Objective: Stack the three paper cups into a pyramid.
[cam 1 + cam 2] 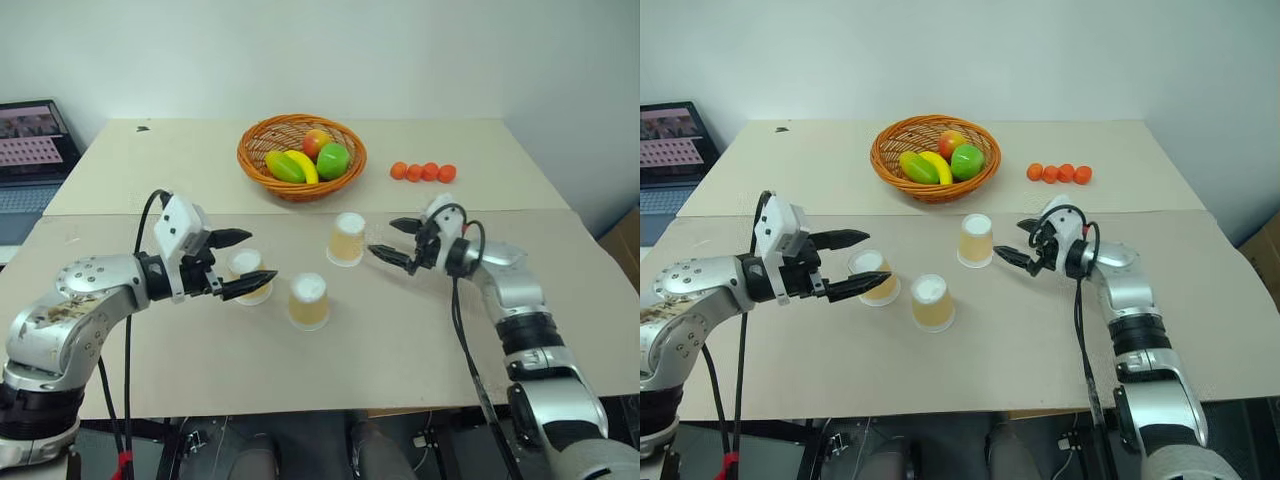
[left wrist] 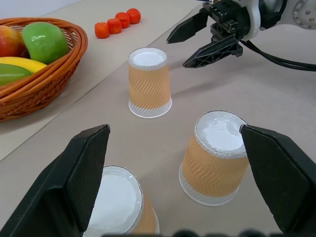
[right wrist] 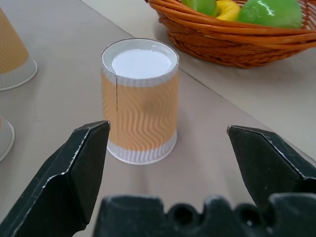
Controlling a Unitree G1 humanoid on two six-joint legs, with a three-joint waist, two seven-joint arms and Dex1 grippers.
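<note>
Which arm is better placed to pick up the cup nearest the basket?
The right. Its open right gripper faces that cup from close by, lined up between its fingers. The open left gripper sits by the other two cups, farther away.

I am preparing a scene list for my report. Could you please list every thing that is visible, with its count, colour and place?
paper cups: three, tan-orange with white bases, upside down and apart on the near table.
basket: one, orange wicker, far table, middle.
fruit: green, yellow and red pieces, inside the basket.
small balls: four, orange, in a row right of the basket.
tables: two, beige, set edge to edge.
laptop: one, dark, at far left.
left end effector: black fingers, open, around the leftmost cup without touching.
right end effector: black fingers, open, just right of the farthest cup.
</note>
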